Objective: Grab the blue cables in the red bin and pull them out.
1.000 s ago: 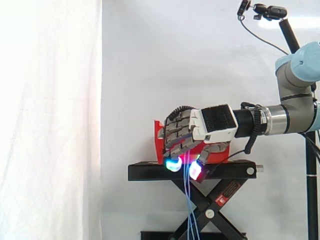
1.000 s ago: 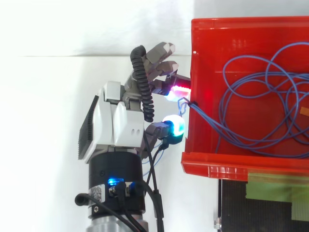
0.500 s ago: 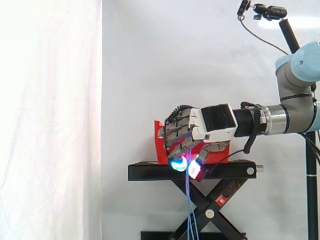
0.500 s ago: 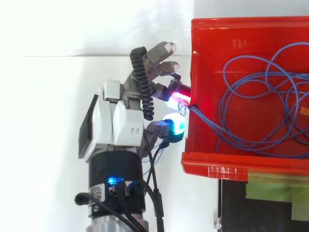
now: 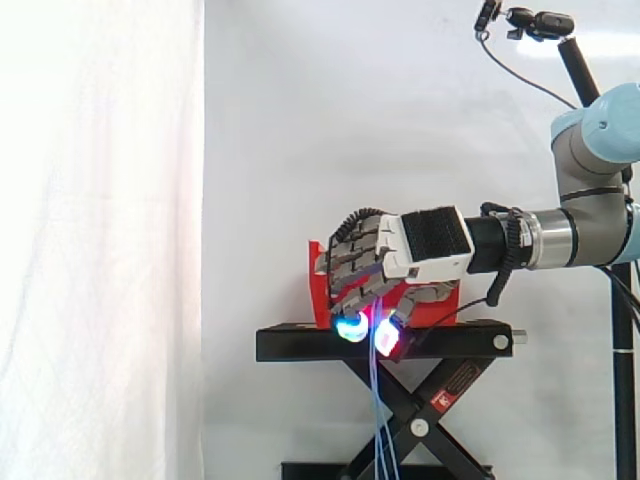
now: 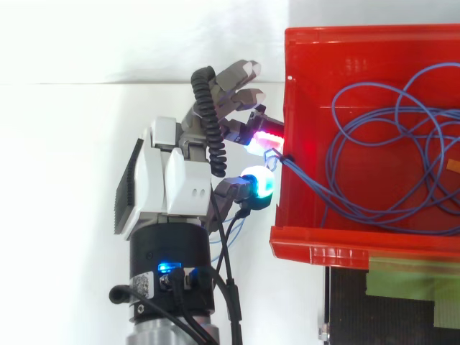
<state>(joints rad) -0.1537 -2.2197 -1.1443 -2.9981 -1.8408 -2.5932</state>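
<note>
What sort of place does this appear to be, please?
Likely a robotics lab test cell: a white curtain backdrop, a red bin of blue cables on a black scissor-lift stand, and a camera clamped overhead.

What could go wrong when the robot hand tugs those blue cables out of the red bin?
1. The thin blue cables lie in tangled loops inside the red plastic bin, so a tug might snag and drag the bin along the black scissor stand.
2. The hand pinches them just between its glowing fingers, beside the bin's wall, so the thin cables could slip free.
</note>
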